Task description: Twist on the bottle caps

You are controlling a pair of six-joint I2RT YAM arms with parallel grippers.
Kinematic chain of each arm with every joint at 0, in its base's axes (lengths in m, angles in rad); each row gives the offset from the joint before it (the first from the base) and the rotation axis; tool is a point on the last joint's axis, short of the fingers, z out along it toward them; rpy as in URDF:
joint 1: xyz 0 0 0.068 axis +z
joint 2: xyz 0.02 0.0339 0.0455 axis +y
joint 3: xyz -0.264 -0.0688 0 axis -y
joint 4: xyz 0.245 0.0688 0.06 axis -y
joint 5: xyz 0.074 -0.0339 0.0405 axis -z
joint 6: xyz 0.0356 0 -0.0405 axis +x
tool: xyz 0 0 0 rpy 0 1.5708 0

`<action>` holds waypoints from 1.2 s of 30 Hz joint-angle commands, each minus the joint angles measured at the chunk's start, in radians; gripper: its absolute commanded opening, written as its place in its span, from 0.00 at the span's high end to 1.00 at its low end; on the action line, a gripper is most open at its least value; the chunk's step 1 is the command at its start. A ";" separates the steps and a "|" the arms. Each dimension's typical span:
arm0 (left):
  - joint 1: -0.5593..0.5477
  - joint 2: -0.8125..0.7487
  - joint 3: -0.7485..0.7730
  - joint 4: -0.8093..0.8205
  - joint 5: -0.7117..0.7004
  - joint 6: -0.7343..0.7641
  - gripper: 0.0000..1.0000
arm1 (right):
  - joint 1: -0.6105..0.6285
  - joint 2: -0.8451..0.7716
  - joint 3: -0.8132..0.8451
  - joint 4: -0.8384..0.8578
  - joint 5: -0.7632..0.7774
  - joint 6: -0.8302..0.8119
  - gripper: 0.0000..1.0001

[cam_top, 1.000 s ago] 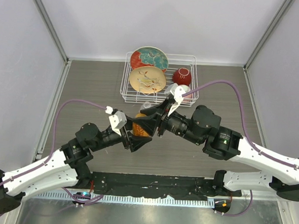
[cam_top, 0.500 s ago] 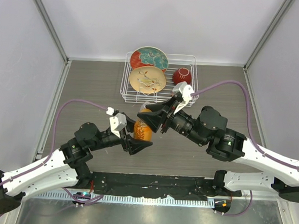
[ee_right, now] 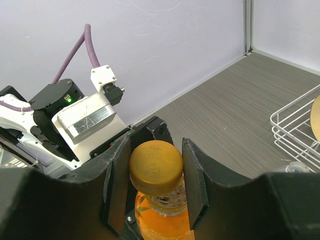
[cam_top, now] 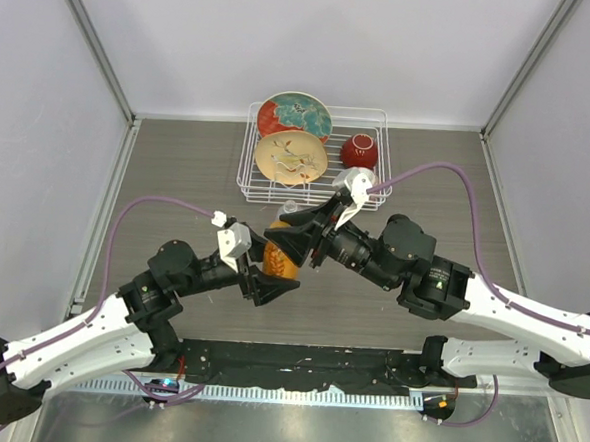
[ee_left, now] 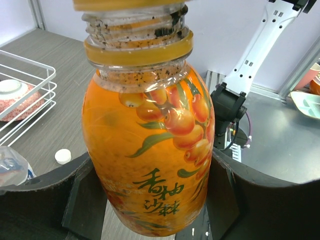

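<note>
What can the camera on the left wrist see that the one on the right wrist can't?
Only the left wrist view shows the fruit label on the orange bottle and a little white cap. Only the right wrist view shows the round top of the orange cap, squeezed between the right fingers. Both show the orange bottle and the white wire rack.

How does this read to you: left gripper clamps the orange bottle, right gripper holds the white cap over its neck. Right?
Not quite. The right gripper holds the orange cap, as the right wrist view shows. The white cap lies on the table. The left gripper does clamp the orange bottle.
</note>
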 commanded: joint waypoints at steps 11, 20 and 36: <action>0.044 -0.027 0.051 0.033 0.029 -0.012 1.00 | 0.008 -0.043 0.007 0.004 -0.009 0.023 0.86; 0.044 -0.027 0.062 0.027 0.098 -0.009 1.00 | 0.008 0.002 0.030 0.004 0.020 -0.013 0.86; 0.047 -0.047 0.048 0.036 0.075 -0.008 1.00 | 0.008 -0.041 0.013 -0.059 0.051 -0.020 0.87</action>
